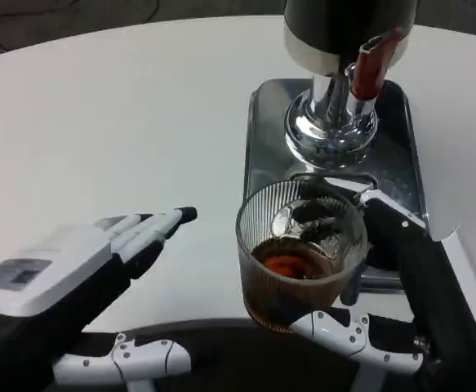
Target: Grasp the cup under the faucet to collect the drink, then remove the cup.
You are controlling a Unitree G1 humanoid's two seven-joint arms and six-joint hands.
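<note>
A ribbed clear glass cup (301,253) holds brown drink in its lower part. My right hand (389,278) grips it, fingers behind it and the thumb (335,331) under its near side. The cup is in front of the drink dispenser (340,49), nearer to me than the chrome spout base (331,122) and the red tap handle (368,69). It is over the near edge of the steel drip tray (262,139). My left hand (82,261) is flat and open over the table at the lower left, well apart from the cup.
The white round table (123,114) stretches to the left and far side. Its near edge (213,331) runs just under the cup, with dark floor below it. Dark cables lie beyond the table at the top left.
</note>
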